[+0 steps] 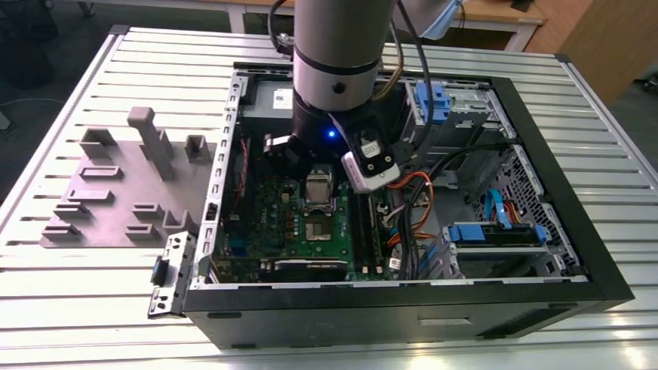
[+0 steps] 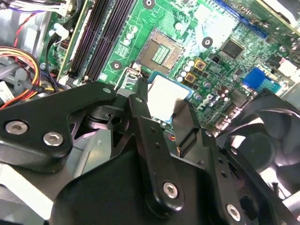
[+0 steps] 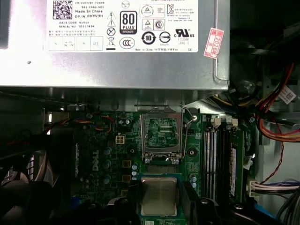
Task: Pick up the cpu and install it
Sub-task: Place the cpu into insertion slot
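A pale silver-grey counter of ribbed aluminium slats point(image 1: 92, 308) fills the near and middle of the scene, its ridges running left to right and catching soft, even light from overhead. Beyond its left edge lies a dark grey floor point(image 1: 31, 92), dim and in shadow. At the far side stands a light wooden desk with a white frame point(image 1: 494, 15); at the far right, a brown wooden panel point(image 1: 606, 38).

Black pincer point(image 2: 165, 105) around cpu point(image 2: 166, 93), near open socket point(image 2: 161, 52)
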Robot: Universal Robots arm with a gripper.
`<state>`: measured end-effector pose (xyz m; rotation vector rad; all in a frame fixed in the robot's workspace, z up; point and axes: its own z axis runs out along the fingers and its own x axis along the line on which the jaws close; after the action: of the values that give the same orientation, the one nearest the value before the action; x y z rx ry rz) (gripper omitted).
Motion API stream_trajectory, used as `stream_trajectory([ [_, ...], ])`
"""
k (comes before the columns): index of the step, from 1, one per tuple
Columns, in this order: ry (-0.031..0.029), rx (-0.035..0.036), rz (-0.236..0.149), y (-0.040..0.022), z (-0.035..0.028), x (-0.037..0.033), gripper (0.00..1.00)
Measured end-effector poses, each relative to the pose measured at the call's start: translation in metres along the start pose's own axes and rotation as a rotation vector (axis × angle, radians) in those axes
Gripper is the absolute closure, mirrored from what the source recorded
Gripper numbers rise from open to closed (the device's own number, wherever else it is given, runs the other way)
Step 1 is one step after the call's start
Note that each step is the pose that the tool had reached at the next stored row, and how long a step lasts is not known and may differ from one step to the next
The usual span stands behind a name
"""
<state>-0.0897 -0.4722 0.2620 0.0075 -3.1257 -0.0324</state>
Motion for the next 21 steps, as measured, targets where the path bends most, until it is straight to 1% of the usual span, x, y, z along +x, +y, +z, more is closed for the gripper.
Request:
stream_trajectory([
  [2,0.0,0.0,0.0,-0.0007,0.0037,-0.0002,0.55],
  [4,0.0,0.0001,0.0,-0.0033,0.0062,-0.0004,0.55],
  [8,-0.0001,-0.0001,0.0,-0.01,0.009,-0.0014,0.55],
  [10,0.0,0.0,0.0,-0.0119,0.0105,-0.0029,0.55],
  [13,-0.0001,-0.0001,0.0,-0.0126,0.0127,-0.0045,0.55],
  [21,0.0,0.0,0.0,-0.0126,0.0131,-0.0046,0.55],
])
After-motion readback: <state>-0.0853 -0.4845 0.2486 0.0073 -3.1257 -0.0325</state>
